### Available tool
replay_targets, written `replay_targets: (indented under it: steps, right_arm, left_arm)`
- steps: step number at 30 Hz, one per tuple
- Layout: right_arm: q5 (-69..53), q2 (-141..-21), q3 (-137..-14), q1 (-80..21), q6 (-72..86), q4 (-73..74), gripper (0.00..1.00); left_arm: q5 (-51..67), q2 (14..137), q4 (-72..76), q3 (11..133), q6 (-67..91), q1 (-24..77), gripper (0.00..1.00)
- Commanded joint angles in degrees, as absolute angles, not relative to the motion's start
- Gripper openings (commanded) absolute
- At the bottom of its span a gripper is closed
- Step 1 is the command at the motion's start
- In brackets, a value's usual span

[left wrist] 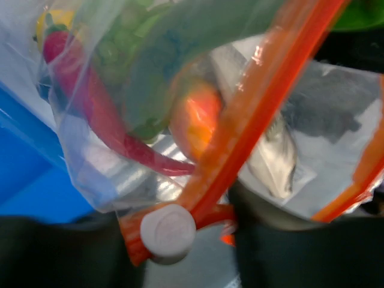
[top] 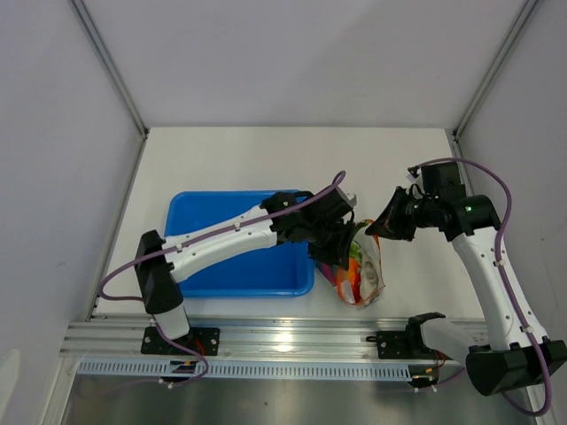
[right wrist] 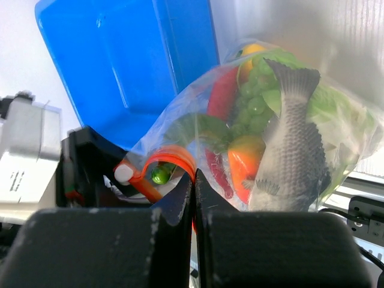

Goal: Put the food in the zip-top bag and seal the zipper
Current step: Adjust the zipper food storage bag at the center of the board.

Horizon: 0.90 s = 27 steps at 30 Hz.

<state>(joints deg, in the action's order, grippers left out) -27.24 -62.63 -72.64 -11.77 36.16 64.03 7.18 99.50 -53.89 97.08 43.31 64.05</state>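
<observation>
The clear zip-top bag (top: 361, 273) lies right of the blue tray and holds the food. In the right wrist view I see the grey fish (right wrist: 294, 150), an orange fruit (right wrist: 246, 159), the red chili (right wrist: 222, 93) and the green grapes (right wrist: 255, 102) inside it. My right gripper (right wrist: 193, 174) is shut on the orange zipper (right wrist: 174, 157), which arches up from its jaws. My left gripper (left wrist: 180, 240) is closing on the zipper's end with its white slider (left wrist: 168, 231) between its fingers. In the top view the left gripper (top: 341, 248) and the right gripper (top: 376, 228) meet at the bag's mouth.
The blue tray (top: 221, 266) sits under my left arm, its right wall touching the bag. An aluminium rail (top: 283, 341) runs along the near table edge. White walls with metal posts stand at the left, right and back.
</observation>
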Motion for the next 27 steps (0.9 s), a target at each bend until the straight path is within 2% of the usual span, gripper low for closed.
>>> replay_targets:
  steps: [1, 3, 6, 18, 23, 27]
  right_arm:
    - [-27.42, -61.44, -74.71, -11.60, 35.68, 63.19, 0.00]
    - [-26.99, -61.09, -74.71, -11.51, 35.51, 63.28, 0.00]
    - [-26.37, -60.91, -74.97, -11.51, 34.98, 63.72, 0.00]
    - [-14.77, -63.37, -80.76, -13.89, 25.93, 66.36, 0.00]
    - [-8.88, -57.32, -86.57, -18.80, 23.03, 63.21, 0.00]
    - [-12.81, -55.63, -78.36, -19.16, 23.64, 61.71, 0.00]
  left_arm:
    - [7.12, 97.12, -50.98, 94.93, 44.65, 62.50, 0.35]
    - [9.05, 96.68, -48.87, 93.26, 44.91, 61.97, 0.16]
    - [10.36, 96.24, -47.64, 92.72, 44.39, 61.79, 0.01]
    - [17.92, 92.20, -39.64, 96.15, 45.17, 60.56, 0.01]
    - [16.88, 87.72, -33.59, 93.36, 50.97, 60.12, 0.01]
    - [21.60, 89.82, -32.70, 86.15, 53.35, 57.40, 0.01]
